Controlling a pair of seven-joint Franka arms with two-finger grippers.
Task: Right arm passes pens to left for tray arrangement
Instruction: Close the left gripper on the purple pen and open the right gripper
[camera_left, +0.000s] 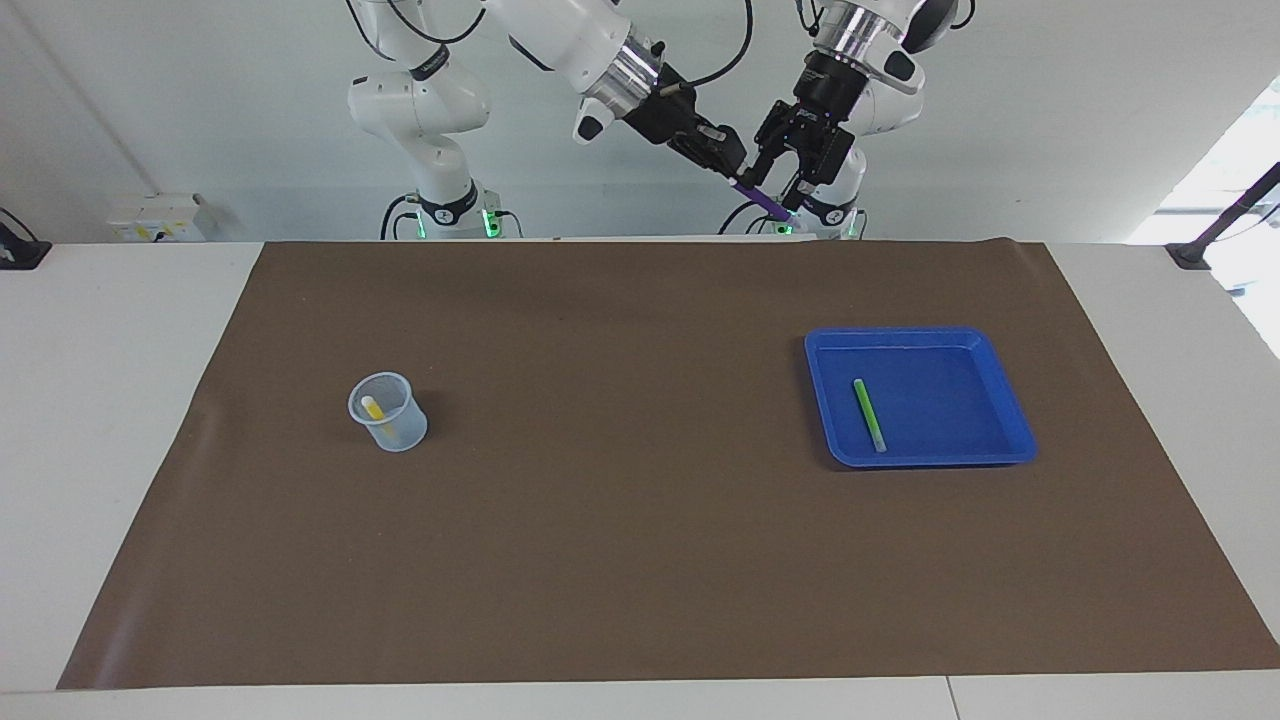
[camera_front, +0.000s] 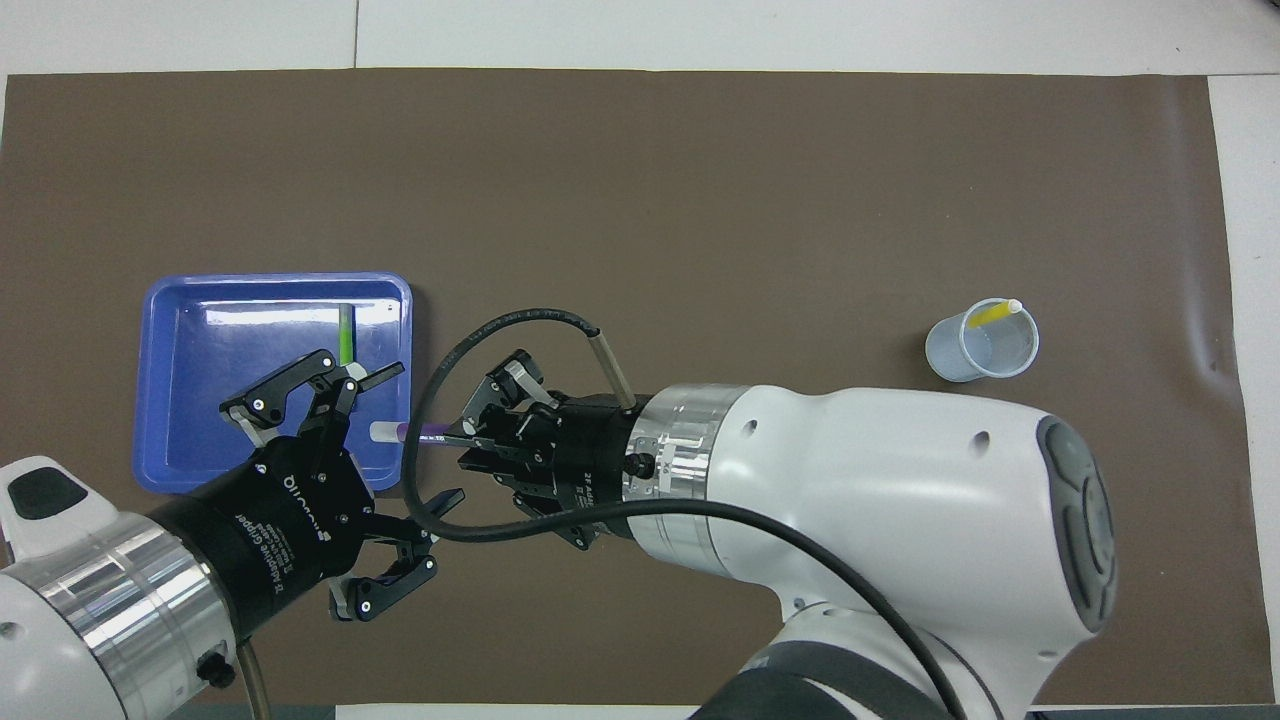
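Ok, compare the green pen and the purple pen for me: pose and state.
The green pen lies flat in the blue tray; the purple pen is up in the air, slanting downward. Nothing grips the green pen; the purple pen is clamped at one end by the right gripper, its free end reaching between the open fingers of the left gripper. Both are slim pens with a pale end.

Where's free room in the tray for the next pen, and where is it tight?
In the tray, the floor between the green pen and the rim toward the left arm's end is bare. Tight spot is up in the air: right gripper holds the purple pen between the left gripper's open fingers.
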